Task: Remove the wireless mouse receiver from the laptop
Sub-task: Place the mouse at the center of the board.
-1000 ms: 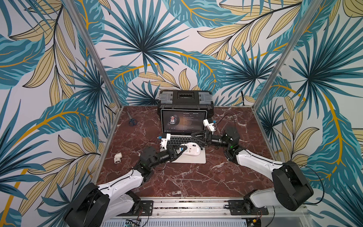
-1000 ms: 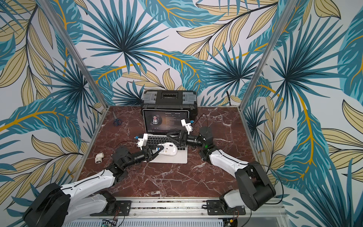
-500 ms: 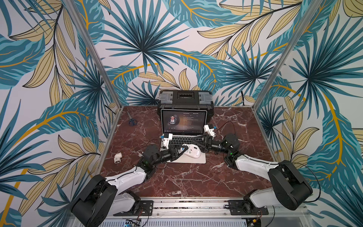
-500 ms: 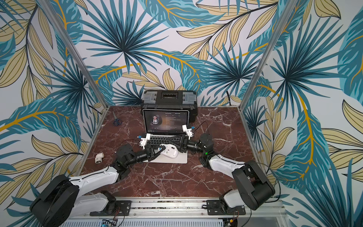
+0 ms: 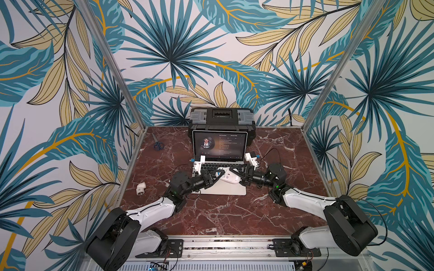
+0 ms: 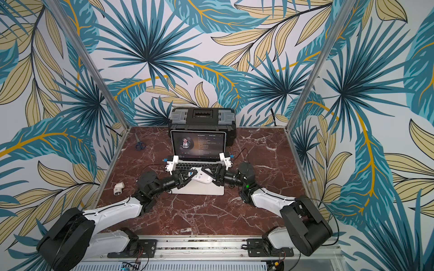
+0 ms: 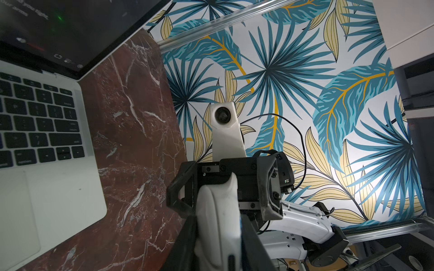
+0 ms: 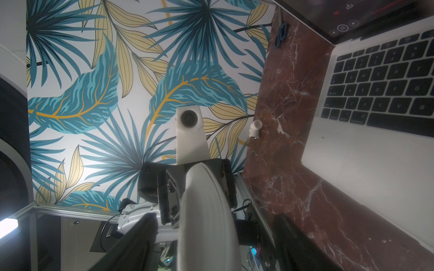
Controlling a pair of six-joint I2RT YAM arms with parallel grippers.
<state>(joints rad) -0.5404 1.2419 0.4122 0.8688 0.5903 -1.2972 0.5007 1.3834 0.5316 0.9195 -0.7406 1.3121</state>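
White plastic showed between the left claw's [image 5: 218, 176] jaws: it had the wireless mouse [image 7: 218, 223] pinched tight by one end. The right claw [image 5: 234, 177] faced it, with its jaws wide apart around the mouse's other end and not touching it. The laptop [image 5: 220, 190] lay open well below both claws. The tiny receiver was too small to see. If the right claw bumped the mouse, it might slip out and drop on the keys.
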